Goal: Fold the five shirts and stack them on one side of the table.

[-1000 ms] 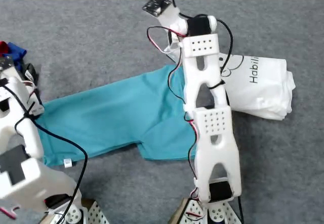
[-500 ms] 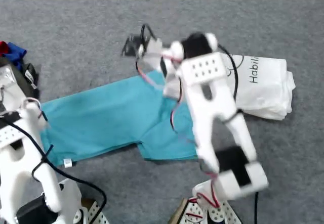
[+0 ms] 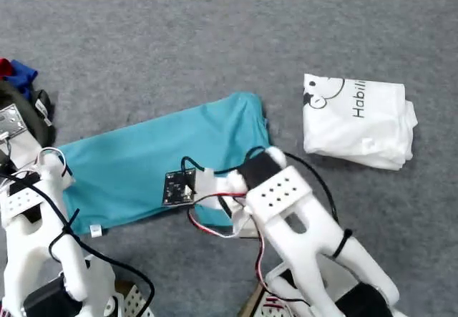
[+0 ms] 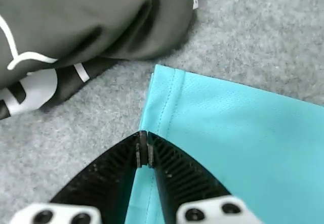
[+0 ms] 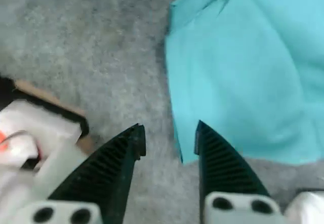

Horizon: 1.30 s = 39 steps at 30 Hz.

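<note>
A teal shirt (image 3: 143,156) lies spread flat across the middle of the grey table. My left gripper (image 4: 143,154) is shut on the hem at its left edge (image 4: 167,107), next to a dark shirt with white print (image 4: 76,27). In the high view the left gripper (image 3: 54,165) sits at that same edge. My right gripper (image 5: 169,135) is open and held low over the near edge of the teal shirt (image 5: 243,72), with nothing between its fingers. The right arm (image 3: 279,195) covers the shirt's near sleeve. A folded white shirt (image 3: 358,120) lies at the right.
A pile of dark, blue and red shirts (image 3: 18,81) sits at the table's left edge. The arm bases (image 3: 286,299) stand along the near edge. Bare grey table (image 3: 143,52) stretches across the far side.
The right arm has swung back from the far side by the white shirt to the near edge of the teal shirt. The left arm has shifted slightly at the shirt's left edge.
</note>
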Tool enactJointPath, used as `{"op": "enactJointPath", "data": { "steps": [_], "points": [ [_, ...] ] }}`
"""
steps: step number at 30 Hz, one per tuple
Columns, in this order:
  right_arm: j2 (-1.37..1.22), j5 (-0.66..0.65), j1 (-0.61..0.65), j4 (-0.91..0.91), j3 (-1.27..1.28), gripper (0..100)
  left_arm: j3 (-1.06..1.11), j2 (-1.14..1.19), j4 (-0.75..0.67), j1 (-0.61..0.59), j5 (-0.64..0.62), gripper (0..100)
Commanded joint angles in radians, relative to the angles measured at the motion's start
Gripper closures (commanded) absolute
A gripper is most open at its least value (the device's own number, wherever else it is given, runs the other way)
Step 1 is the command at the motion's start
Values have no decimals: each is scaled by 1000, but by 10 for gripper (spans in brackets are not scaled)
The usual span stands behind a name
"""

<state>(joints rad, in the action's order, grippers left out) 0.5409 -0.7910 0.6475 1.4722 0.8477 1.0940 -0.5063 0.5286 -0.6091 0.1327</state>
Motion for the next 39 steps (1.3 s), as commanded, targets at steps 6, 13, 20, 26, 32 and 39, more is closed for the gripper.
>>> {"op": "enactJointPath", "data": {
  "steps": [6, 13, 20, 26, 32, 39],
  "points": [
    [-150, 74, 19, -232, 76, 792, -2, -30, -14, -6, -6, 982],
    [-295, 71, 41, -318, 74, 793, -2, -30, -15, -6, -3, 982],
    [-404, 72, 53, -390, 77, 793, -2, -30, -15, -6, -2, 982],
    [-460, 75, 54, -402, 71, 793, -3, -31, -20, -52, -6, 982],
    [-467, 80, 53, -402, 71, 833, -3, -33, -17, -51, -6, 982],
    [-499, 117, 54, -400, 50, 952, -2, -36, -14, -51, -6, 982]
  ]
}}
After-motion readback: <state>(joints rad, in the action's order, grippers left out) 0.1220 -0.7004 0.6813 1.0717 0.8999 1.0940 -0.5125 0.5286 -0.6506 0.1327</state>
